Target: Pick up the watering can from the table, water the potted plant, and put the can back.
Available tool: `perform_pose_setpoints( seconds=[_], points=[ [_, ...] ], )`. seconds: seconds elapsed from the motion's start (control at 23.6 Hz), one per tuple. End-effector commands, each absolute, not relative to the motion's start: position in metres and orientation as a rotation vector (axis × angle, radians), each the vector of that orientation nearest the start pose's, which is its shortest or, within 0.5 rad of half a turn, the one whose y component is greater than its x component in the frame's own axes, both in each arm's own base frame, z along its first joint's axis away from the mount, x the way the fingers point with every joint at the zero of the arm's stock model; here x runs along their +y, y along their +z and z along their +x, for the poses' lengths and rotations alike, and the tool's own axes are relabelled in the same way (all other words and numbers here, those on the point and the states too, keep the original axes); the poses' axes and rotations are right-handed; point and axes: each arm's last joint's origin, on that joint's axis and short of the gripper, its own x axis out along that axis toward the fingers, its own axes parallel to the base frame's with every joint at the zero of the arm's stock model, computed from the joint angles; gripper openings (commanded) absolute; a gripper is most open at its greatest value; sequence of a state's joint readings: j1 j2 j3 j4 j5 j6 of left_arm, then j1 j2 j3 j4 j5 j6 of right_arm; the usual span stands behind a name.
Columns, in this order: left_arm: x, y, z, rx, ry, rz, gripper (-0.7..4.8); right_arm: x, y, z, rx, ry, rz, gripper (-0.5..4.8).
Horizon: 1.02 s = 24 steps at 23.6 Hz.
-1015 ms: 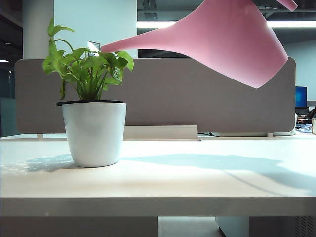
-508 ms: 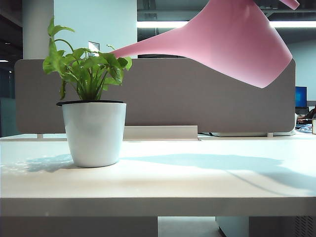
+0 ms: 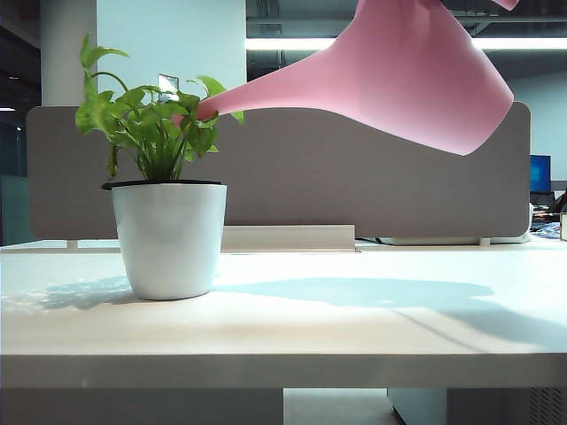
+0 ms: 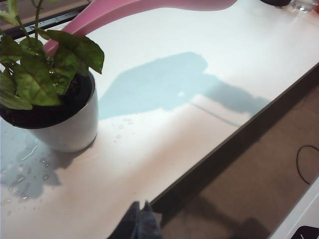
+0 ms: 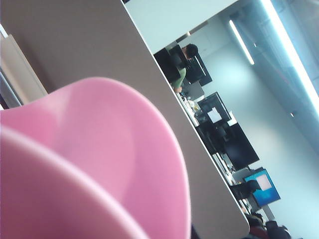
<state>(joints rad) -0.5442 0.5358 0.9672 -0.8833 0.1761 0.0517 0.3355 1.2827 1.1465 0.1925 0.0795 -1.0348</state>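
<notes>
The watering can (image 3: 416,75) is off the counter (image 3: 292,332) and hangs tilted in the air, its long spout reaching down into the leaves of the potted plant (image 3: 164,208). So the pick-up is done and the watering step is in hand. In the left wrist view the spout tip sits among the leaves above the dark soil, and small droplets lie on the counter just beside the pot, with a wet patch near it; whether water is running from the spout at this instant cannot be made out.

The right gripper itself shows in no view. Its wrist camera shows, at the lower left, the pink body of the can (image 5: 99,164), pressed close beneath the lens, so I judge that this arm carries the can, but whether the jaws are clamped on the handle cannot be told from the pictures.

The left gripper (image 4: 139,221) shows only as dark fingertips drawn together, closed on nothing. It hangs near the counter's front edge, well apart from the pot and the can, which lie ahead of it.

Still to do: finish pouring, level the can, and set it back on the counter.
</notes>
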Motion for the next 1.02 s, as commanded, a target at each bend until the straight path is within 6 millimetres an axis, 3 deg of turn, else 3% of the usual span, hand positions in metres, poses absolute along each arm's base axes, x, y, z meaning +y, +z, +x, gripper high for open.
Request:
perform_pose_setpoints(
  seconds=[0.04, 1.02],
  points=[
    [-0.0441, 0.3550, 0.0628, 0.423, -0.724, 0.130, 0.03, 0.0923, 0.4034, 0.2724, -0.248, 0.126, -0.993, -0.01],
    [-0.0441, 0.3550, 0.0628, 0.423, -0.724, 0.130, 0.03, 0.0927, 0.4032, 0.2732, -0.255, 0.120, -1.037, -0.01]
  ],
)
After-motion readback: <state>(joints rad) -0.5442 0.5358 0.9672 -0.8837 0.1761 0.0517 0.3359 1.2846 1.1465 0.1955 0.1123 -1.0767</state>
